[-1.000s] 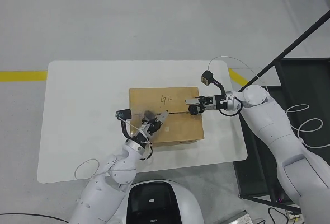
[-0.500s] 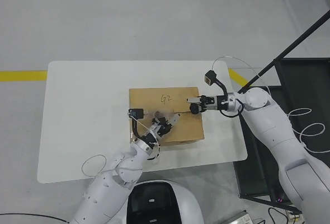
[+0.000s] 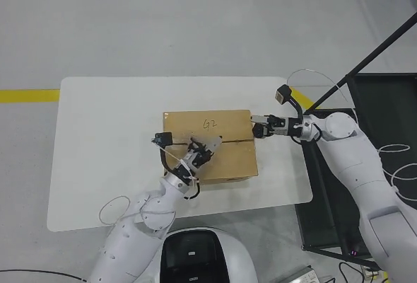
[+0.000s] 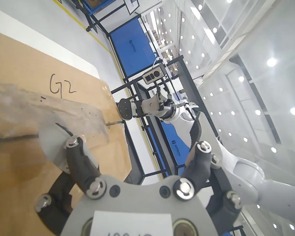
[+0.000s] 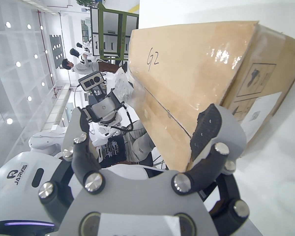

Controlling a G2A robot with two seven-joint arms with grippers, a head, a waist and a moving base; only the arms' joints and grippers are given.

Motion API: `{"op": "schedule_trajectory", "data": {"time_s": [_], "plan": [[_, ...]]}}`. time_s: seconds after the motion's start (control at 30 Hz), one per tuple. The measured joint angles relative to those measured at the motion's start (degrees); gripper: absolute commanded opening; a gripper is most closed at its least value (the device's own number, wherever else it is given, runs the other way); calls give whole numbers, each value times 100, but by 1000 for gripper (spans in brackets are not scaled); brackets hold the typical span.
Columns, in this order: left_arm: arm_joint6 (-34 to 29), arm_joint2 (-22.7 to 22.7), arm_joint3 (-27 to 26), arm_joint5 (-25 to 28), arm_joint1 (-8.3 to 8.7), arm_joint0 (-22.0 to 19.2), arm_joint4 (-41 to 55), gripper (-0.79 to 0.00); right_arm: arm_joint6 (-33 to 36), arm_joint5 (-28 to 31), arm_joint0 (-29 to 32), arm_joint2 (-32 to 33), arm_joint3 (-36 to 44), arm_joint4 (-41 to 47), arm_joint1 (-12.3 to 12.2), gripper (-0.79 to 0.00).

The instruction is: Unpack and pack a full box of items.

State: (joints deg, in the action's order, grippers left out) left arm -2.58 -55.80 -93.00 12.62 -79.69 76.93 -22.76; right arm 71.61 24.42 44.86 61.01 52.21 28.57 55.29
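Table (image 3: 102, 141), white with rounded corners, carries one closed cardboard box (image 3: 226, 164), which sits right of the table's middle, nearer the right edge than the left. Past the table's left edge a yellow line (image 3: 18, 95) runs along the grey floor.

The left gripper (image 3: 203, 148) hangs over the box top, a little left of its middle, by the seam (image 3: 233, 141) where the two flaps meet. Its fingers are apart. In the left wrist view one finger (image 4: 52, 143) lies low against the cardboard and the other (image 4: 196, 133) stands clear of it in the air. A loose, crumpled strip of clear tape (image 4: 68, 116) stands up off the box top just in front of the lower finger; whether the finger touches it cannot be told. In the right wrist view the same tape is a pale bunch at the far end of the seam, beside the left gripper.

A handwritten mark sits on the far flap, near the middle of the box top.

The right gripper (image 3: 259, 130) is at the box's right edge, level with the end of the seam. Its fingers are spread too, and one ribbed pad (image 5: 206, 126) sits just beside the box's top edge where the seam ends. Right of the table stands a black rack (image 3: 385, 148).
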Motion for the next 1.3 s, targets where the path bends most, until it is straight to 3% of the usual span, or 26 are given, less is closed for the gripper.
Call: {"op": "schedule_trajectory", "data": {"time_s": [0.37, 0.63, 1.03, 1.3], "plan": [[-553, -698, -1036, 77, 183, 786, 297, 0, 69, -64, 175, 183, 244, -73, -58, 0], [-1685, -1630, -1546, -82, 378, 1066, 625, 0, 72, -125, 215, 215, 350, -135, -58, 0], [-2869, -3219, -1238, -387, 592, 923, 1986, 0, 37, -111, 298, 212, 925, -302, -49, 0], [-3607, -3771, -902, -582, 720, 842, 2183, 0, 43, -365, 303, 105, 1778, -293, -10, 0]]}}
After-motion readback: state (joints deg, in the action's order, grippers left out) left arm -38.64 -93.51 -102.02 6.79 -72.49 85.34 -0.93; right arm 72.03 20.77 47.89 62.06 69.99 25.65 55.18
